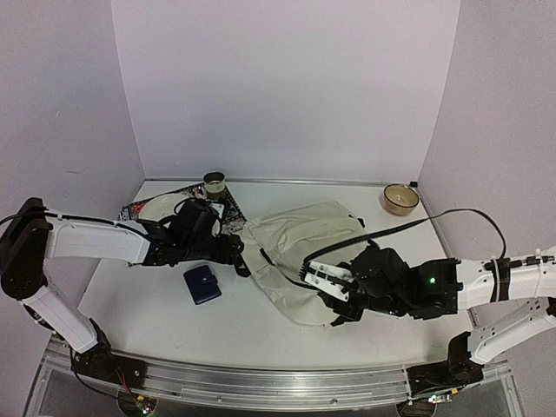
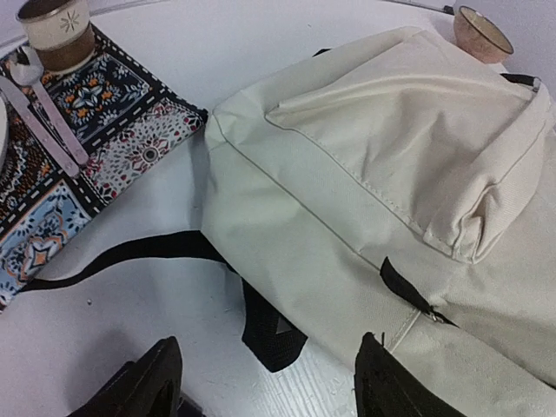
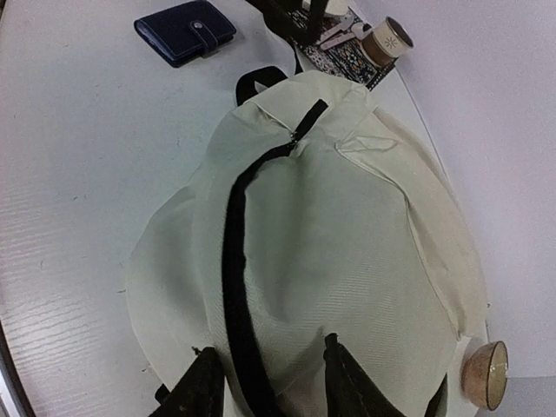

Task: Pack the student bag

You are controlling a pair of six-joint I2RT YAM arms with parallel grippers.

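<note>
student bag (image 1: 295, 252) lying flat, top toward placemat (image 2: 113, 130)

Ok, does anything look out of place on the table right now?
Nothing is spilled or broken. The bag lies slumped flat, one black strap trailing toward the placemat, and the wallet sits outside it.

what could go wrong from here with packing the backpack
The zipper on the backpack looks shut, so the wallet cannot go in yet. A loose black strap lies by the open left tool and may snag. The backpack lies beside the placemat; tugging could upset the cup.
</note>
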